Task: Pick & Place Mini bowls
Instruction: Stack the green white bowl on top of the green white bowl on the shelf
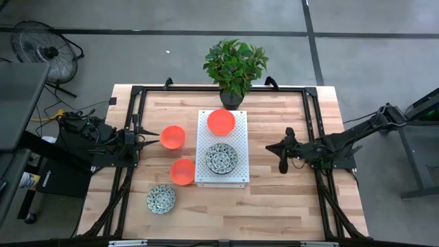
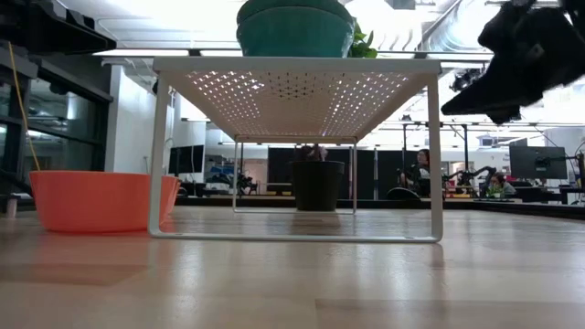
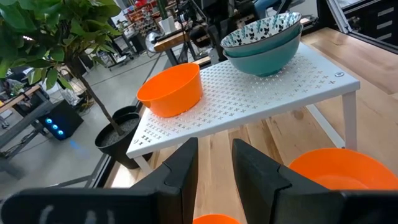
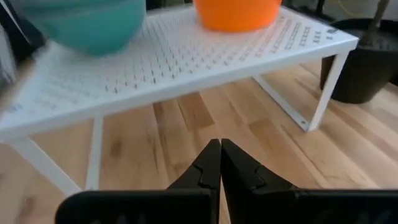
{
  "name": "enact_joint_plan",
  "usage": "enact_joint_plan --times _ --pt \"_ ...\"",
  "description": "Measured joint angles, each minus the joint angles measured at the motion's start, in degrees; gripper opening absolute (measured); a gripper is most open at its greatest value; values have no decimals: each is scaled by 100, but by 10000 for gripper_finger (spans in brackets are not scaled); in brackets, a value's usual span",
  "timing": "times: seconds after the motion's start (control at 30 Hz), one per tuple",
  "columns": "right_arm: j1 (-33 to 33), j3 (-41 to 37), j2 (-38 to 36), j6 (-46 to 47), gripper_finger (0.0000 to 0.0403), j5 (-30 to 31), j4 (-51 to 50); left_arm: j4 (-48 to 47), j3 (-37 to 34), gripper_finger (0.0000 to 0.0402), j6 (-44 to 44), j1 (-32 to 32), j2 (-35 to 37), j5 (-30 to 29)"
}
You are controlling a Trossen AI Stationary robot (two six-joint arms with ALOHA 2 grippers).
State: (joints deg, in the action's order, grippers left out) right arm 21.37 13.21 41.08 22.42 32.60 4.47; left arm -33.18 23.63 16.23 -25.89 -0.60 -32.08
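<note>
We're looking down on the wooden table (image 1: 274, 199), and at its centre sits the white perforated shelf (image 1: 236, 147). At twelve o'clock from the shelf stands the potted plant (image 1: 234, 65). On the shelf we see an orange bowl (image 1: 221, 121) at its twelve o'clock end and a patterned bowl (image 1: 221, 158) at its six o'clock end, stacked in a teal one in the left wrist view. Off the shelf, at nine o'clock, we have a second orange bowl (image 1: 172, 136), just in front of the left gripper (image 1: 151, 134); its fingers stand partly apart and we see nothing between them. A third orange bowl (image 1: 182, 171) lies at the shelf's eight o'clock, another patterned bowl (image 1: 160, 199) at seven. Over at three o'clock, the right gripper (image 1: 270, 147) hangs above the table, fingers pressed together, empty.
</note>
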Motion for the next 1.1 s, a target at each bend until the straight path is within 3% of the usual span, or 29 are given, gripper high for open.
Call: enact_joint_plan --times 0.27,0.53,0.73,1.1 --pt "-9 -911 -1177 -401 0 -66 914 12 -2 95 0 0 1 -4" --pt "-9 -1006 -1857 -1319 0 -898 991 15 0 95 0 0 0 -113" --pt "-162 -1007 -2066 -1542 0 -1052 952 14 -1 95 0 0 0 -413" --pt "-1238 -1266 -2057 -1663 0 -2185 1415 16 -2 95 0 1 0 -500"
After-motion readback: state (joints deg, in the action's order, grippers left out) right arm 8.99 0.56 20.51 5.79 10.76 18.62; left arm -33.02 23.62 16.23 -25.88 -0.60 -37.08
